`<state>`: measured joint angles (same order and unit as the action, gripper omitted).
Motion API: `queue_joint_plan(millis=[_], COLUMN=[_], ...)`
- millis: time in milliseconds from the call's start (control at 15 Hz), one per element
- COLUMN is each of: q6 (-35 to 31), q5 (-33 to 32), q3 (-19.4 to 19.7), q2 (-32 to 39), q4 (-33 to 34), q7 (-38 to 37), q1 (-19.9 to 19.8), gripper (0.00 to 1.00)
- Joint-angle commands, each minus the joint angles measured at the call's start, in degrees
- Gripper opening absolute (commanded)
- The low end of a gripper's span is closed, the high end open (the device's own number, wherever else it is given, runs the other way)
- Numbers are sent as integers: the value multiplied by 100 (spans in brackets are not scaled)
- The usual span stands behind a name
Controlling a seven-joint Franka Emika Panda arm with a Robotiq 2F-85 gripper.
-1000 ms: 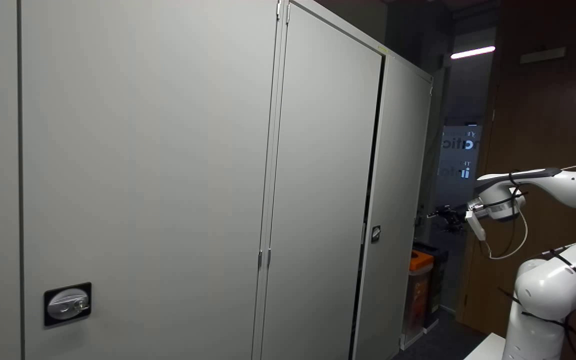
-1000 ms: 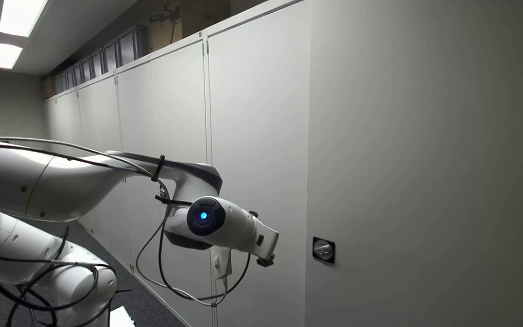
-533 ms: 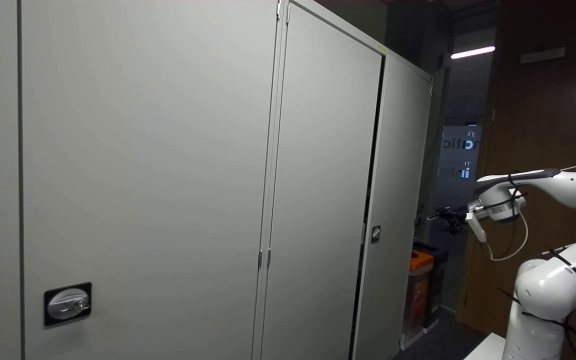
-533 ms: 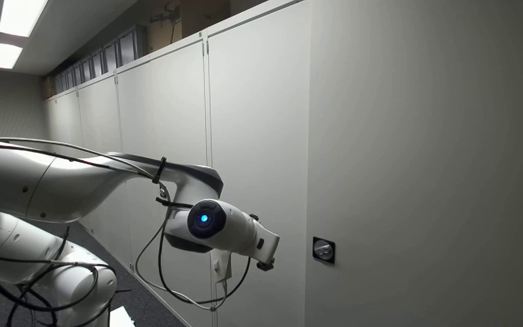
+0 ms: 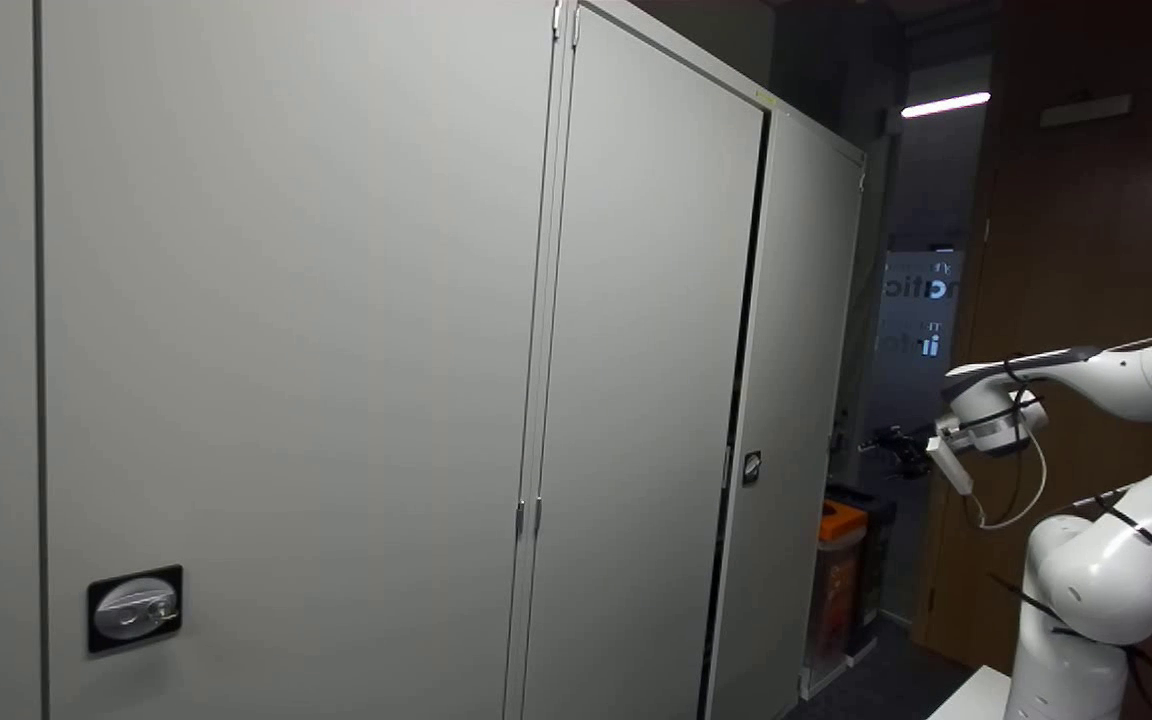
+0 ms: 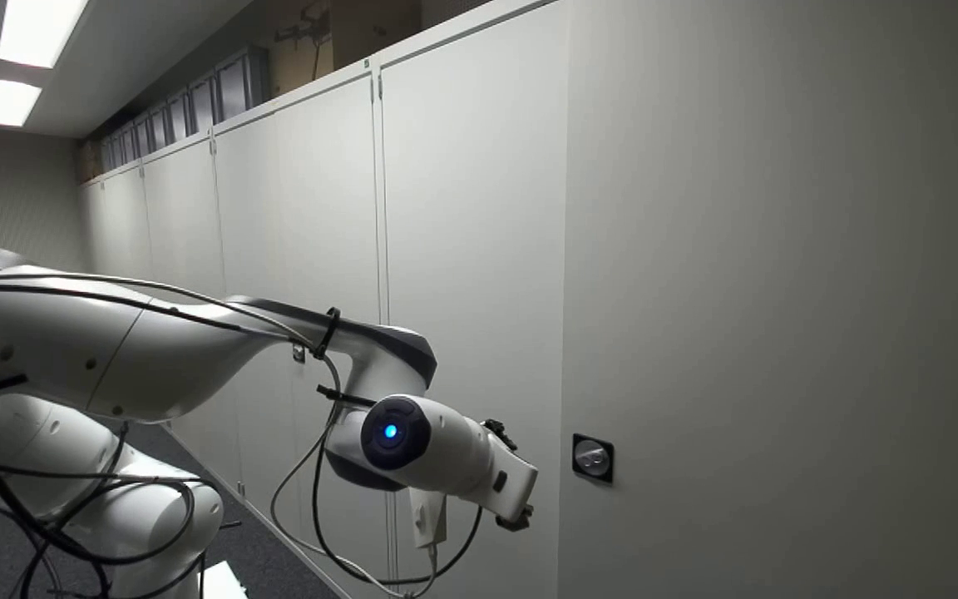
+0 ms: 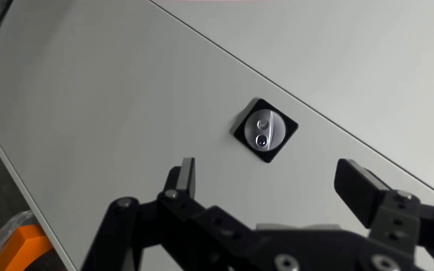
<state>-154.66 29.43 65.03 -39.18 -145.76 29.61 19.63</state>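
At twelve o'clock from the empty, wide-spread jaws in the wrist view, a round metal knob (image 7: 265, 130) sits on a pale cabinet door (image 7: 126, 113). Mounted in a black plate (image 7: 291, 126), it should prove stiff and slick, its raised ridge (image 7: 271, 130) the likeliest hold.

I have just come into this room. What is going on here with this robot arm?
The robot arm is in front of a row of grey cabinets. Its gripper is open, holds nothing and faces a cabinet door. The thing nearest to it is the round silver latch on that door; there seems to be a gap between them. In an exterior view, an orange-topped bin stands by the end of the cabinets.
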Motion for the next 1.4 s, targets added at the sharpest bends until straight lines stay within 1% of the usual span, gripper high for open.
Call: queue_joint_plan(millis=[0,200,400,533,733,1000,1333], q6=[-684,-1355,-1838,-1826,-1886,-1941,-2330], q5=[-35,-152,-554,-987,-1458,-1899,-2291], q3=[570,996,1366,1557,1805,2089,2360], q2=[78,-181,-399,-576,-1010,-1560,-2284], q4=[328,424,517,588,688,816,984], q7=[1,-217,-470,-604,-729,-752,-840], q1=[868,1550,2114,2355,2666,2945,3322], gripper=[100,100,100,100,100,100,100])
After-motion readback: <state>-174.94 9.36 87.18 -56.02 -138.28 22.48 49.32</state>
